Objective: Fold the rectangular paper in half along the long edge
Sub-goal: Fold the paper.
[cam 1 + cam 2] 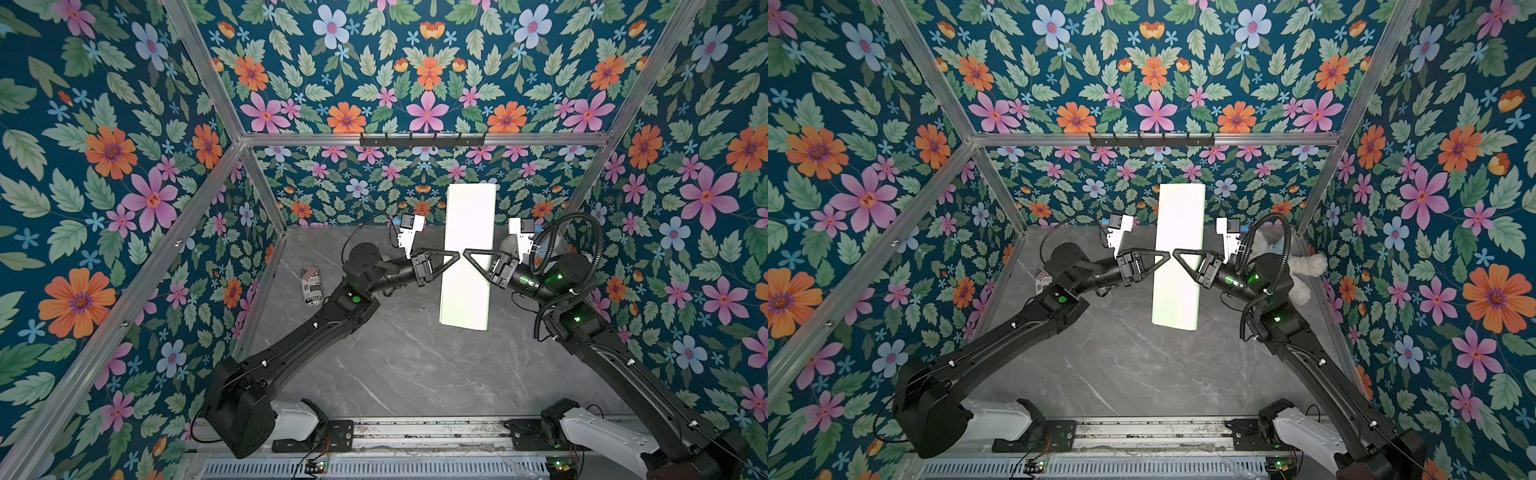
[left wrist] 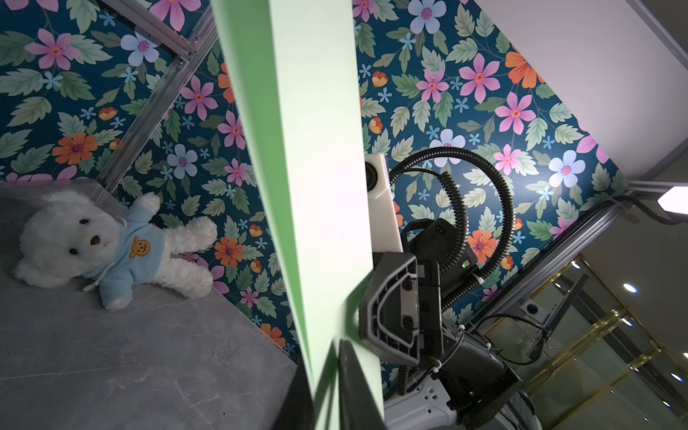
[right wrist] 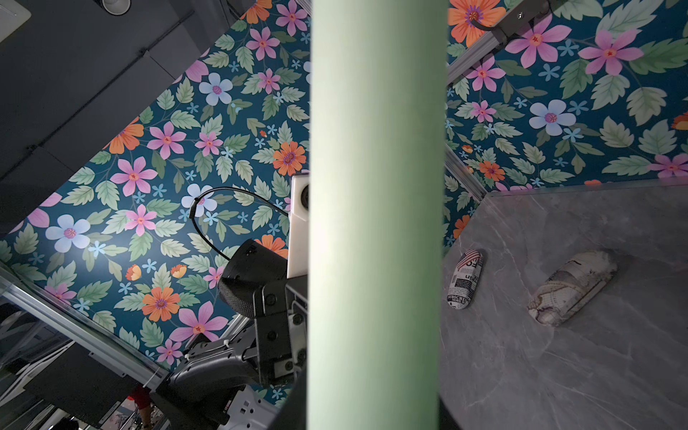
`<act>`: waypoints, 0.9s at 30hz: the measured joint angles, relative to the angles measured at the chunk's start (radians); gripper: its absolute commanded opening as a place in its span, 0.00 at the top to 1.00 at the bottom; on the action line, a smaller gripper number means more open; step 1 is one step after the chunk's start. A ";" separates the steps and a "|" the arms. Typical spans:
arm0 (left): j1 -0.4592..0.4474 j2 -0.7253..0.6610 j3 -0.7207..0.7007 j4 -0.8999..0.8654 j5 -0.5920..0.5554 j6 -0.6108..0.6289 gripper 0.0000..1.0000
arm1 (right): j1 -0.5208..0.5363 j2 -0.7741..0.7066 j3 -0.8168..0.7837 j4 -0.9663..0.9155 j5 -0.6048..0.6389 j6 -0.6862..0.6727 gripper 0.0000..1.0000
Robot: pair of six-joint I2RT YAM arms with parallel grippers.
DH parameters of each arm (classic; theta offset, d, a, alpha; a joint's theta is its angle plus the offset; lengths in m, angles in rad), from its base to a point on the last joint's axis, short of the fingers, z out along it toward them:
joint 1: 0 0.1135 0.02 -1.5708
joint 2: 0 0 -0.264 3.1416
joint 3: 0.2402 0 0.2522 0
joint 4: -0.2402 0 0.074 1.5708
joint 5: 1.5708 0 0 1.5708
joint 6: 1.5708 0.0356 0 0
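Above the grey marbled counter (image 1: 407, 365), within floral-papered walls (image 1: 104, 166) on an aluminium frame (image 1: 291, 138), the pale mint-green rectangular paper (image 1: 467, 216) is held aloft, curved over lengthwise. It is pinched by the left jaws; whether the right jaws grip it cannot be told.

My grey marbled tabletop (image 1: 395, 374) bore a white blue-shirted plush bear (image 2: 93, 245). I saw a newsprint oval case (image 3: 463, 279) and a beige oval case (image 3: 571, 288).
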 measured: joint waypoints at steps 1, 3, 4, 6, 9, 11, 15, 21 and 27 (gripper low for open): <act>0.000 0.000 0.000 0.000 0.000 0.000 0.87 | 0.000 -0.003 0.000 0.000 0.000 0.000 0.67; 0.000 0.000 0.000 0.000 0.000 0.000 0.87 | 0.000 -0.009 0.000 -0.001 0.000 -0.001 0.67; 0.000 0.000 0.000 0.000 0.000 0.000 0.88 | 0.000 -0.011 0.000 -0.002 0.000 -0.003 0.67; 0.000 0.000 0.000 -0.001 0.000 0.002 0.89 | 0.000 -0.013 0.000 -0.006 0.000 -0.004 0.67; 0.000 -0.002 0.000 -0.003 0.000 0.003 0.91 | 0.000 -0.013 0.000 -0.012 0.000 -0.010 0.66; 0.000 -0.004 -0.001 -0.003 0.000 0.003 0.92 | 0.000 -0.013 0.000 -0.014 0.000 -0.010 0.65; 0.000 -0.007 -0.001 -0.003 0.001 0.003 0.92 | -0.013 -0.023 -0.022 0.013 -0.022 0.001 0.63; 0.000 -0.008 -0.001 -0.004 0.001 0.007 0.91 | -0.050 -0.029 -0.066 0.099 -0.053 0.063 0.67; 0.000 -0.011 -0.001 -0.008 0.001 0.015 0.78 | -0.051 -0.029 -0.069 0.138 -0.076 0.083 0.70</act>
